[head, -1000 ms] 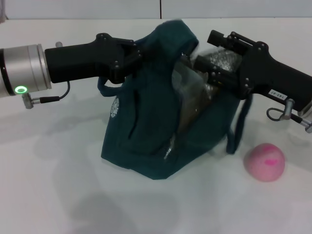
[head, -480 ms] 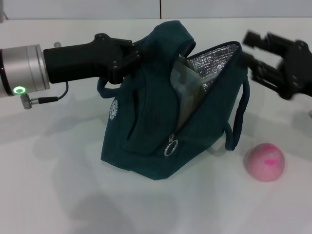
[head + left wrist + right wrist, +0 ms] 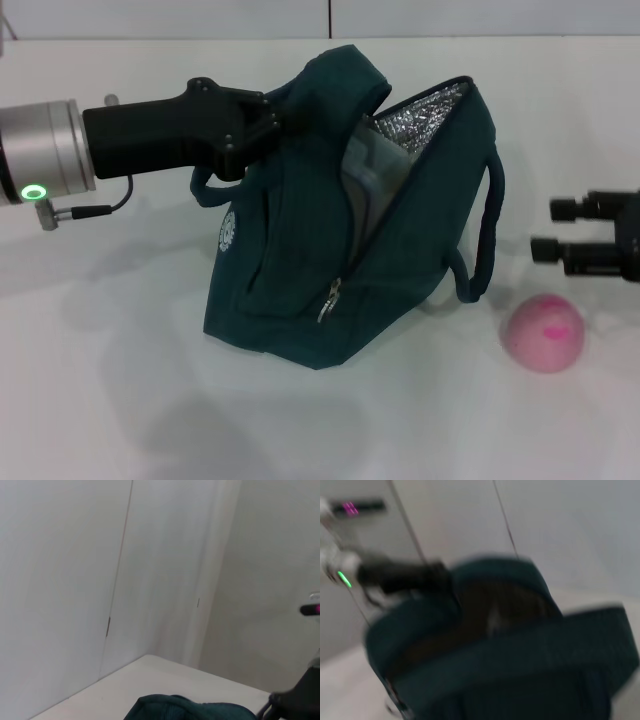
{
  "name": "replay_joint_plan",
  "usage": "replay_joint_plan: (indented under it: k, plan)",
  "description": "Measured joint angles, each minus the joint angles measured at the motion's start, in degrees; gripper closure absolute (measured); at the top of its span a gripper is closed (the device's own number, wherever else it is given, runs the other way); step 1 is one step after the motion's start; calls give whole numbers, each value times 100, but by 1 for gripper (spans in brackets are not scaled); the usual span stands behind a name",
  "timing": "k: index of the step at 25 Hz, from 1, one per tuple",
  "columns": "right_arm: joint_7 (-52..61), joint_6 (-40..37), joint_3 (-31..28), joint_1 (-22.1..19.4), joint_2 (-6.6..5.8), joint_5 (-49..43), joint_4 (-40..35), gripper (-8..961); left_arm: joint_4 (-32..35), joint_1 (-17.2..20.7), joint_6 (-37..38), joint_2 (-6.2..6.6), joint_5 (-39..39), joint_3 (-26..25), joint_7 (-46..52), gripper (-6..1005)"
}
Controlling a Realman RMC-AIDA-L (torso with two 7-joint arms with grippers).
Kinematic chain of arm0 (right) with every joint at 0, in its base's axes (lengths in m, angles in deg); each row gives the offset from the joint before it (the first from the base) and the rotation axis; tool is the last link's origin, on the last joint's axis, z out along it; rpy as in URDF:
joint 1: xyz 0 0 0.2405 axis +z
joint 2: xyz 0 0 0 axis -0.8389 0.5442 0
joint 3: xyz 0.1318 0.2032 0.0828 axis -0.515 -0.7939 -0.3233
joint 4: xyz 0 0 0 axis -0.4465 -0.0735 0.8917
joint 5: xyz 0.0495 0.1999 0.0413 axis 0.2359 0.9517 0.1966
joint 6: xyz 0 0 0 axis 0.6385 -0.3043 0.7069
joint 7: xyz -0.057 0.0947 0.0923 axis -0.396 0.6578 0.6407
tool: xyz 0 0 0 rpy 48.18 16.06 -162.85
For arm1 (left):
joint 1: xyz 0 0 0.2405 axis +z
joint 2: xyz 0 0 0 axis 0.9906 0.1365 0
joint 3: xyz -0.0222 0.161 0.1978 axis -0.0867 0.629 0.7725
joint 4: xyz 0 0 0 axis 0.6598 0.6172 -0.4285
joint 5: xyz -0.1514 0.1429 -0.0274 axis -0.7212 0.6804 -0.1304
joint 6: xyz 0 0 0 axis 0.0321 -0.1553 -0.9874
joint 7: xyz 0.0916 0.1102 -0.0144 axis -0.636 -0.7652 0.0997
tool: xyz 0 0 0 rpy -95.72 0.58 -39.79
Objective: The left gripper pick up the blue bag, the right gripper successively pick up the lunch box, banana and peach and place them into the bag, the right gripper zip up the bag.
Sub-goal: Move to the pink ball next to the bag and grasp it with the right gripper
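The blue bag (image 3: 285, 270) stands on the white table, its zip open and its silver lining (image 3: 430, 108) showing. My left gripper (image 3: 278, 112) is shut on the bag's upper edge and holds the mouth up. A clear lunch box (image 3: 362, 185) sits inside the bag. The banana is out of view. The pink peach (image 3: 543, 332) lies on the table to the right of the bag. My right gripper (image 3: 546, 229) is open and empty, just above the peach and apart from the bag. The right wrist view shows the bag (image 3: 510, 650) blurred. The left wrist view shows the bag's top (image 3: 185, 707).
The bag's handle strap (image 3: 488, 240) hangs on its right side, between the bag and my right gripper. The zip pull (image 3: 326, 298) hangs at the front low end of the opening. White table (image 3: 120, 400) all around; a wall stands behind.
My right gripper has pulled out of the bag's mouth, moved right and down, and now sits above the peach. The bag's mouth has shifted slightly left. The left arm holds on.
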Motion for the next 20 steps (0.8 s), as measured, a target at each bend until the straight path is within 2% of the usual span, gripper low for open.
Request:
replay_joint_plan:
  k: [2, 9, 15, 20]
  plan:
    - [637, -187, -182, -4, 264, -1155, -599, 290, -2, -26, 0, -8, 2, 6, -6, 962]
    - [1214, -243, -57, 152, 281, -1825, -775, 135, 4, -84, 0, -43, 4, 32, -8, 962]
    - [1452, -173, 436, 259, 293, -2318, -932, 67, -3, -91, 0, -47, 4, 30, -10, 962]
    - [1666, -5, 795, 376, 305, -2681, -970, 70, -6, -90, 0, -47, 4, 23, -10, 962]
